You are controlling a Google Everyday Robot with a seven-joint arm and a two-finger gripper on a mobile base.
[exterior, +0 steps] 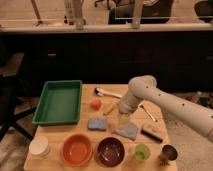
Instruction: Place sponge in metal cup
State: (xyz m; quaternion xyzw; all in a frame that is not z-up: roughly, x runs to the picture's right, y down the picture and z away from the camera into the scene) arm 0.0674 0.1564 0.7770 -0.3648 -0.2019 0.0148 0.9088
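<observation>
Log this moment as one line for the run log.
phase: pre-grasp | gripper: open, empty, above folded cloth | sponge: on table, untouched | metal cup: upright, at table corner

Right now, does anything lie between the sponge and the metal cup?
Yes. The blue cloth lies between the sponge and the metal cup, and the hand hangs above that cloth. The green cup stands beside the metal cup.
</observation>
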